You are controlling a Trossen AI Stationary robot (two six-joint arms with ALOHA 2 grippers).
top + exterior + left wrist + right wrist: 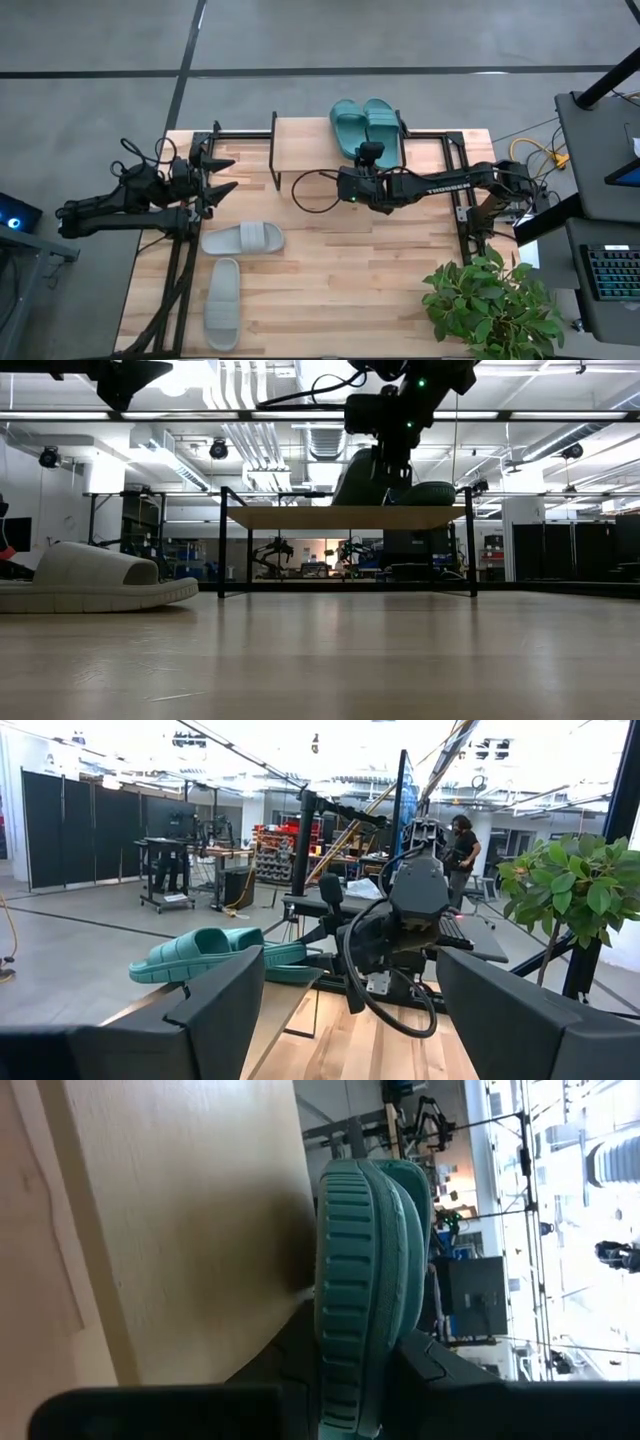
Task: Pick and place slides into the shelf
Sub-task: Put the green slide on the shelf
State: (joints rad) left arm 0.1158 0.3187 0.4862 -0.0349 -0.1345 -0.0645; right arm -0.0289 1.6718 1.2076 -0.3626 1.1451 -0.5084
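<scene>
Placement of the teal pair is the step in hand. Right gripper (362, 152) sits at the shelf's (300, 135) front edge, clenched on the near teal slide (347, 125); the right wrist view shows its ribbed sole (352, 1280) pinched between the dark fingers, sole edge at the plank. Second teal slide (380, 119) lies just beside it on the shelf top. In the low view the held slide (358, 478) looks tipped up on the plank, not yet flat, though the gripper hides much of it.

Left gripper (222, 175) waits near the table's left edge, fingers spread wide, nothing between them.

Two grey slides remain on the table: one (243, 238) lying crosswise, the other (222, 303) nearer the front edge, well apart from the shelf.

Next move, as I judge it: settle the teal slide flat, let go, back away without dragging it. The grey pair then needs fetching; the shelf's bare left half has room.

Views differ. Only the high view shows both grey slides; the low view catches just one (90, 580). Only the right wrist view shows the grip itself. The left wrist view shows the teal pair (215, 952) side-on, and a person far off in the room.
</scene>
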